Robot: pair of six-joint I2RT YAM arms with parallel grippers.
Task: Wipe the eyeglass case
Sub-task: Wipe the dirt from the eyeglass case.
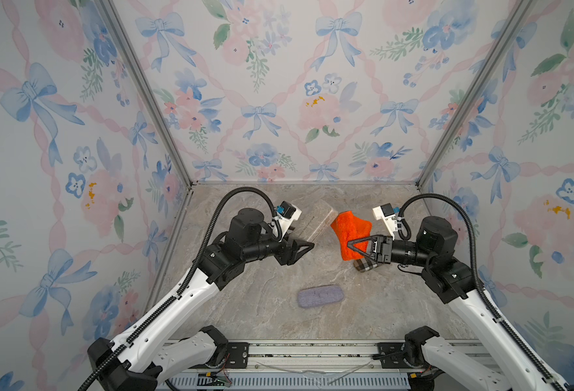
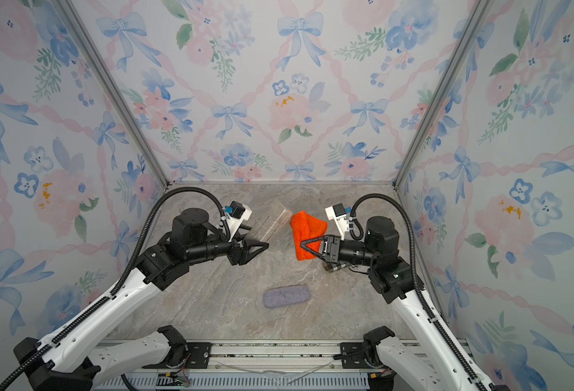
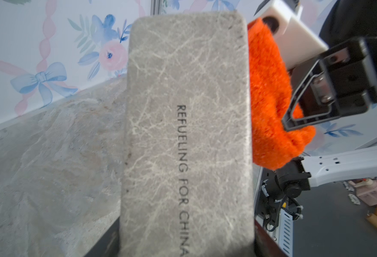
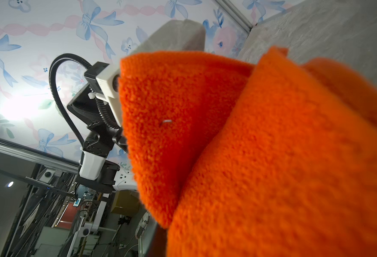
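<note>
The eyeglass case [image 1: 314, 218] [image 2: 275, 216] is a grey marbled hard case with black lettering [image 3: 187, 133]. My left gripper [image 1: 302, 238] [image 2: 255, 241] is shut on its near end and holds it above the table, its far end pointing at the back wall. My right gripper [image 1: 350, 244] [image 2: 302, 244] is shut on a folded orange cloth [image 1: 350, 226] [image 2: 307, 226]. The cloth [image 3: 269, 89] lies against the case's long right edge. In the right wrist view the cloth [image 4: 272, 144] hides the jaws, with the case's end [image 4: 174, 35] showing behind it.
A blue-grey felt case [image 1: 320, 295] [image 2: 286, 296] lies flat on the marbled table near the front middle. A plaid case [image 1: 367, 264] [image 2: 336, 267] sits under my right wrist. Floral walls close off the left, back and right sides.
</note>
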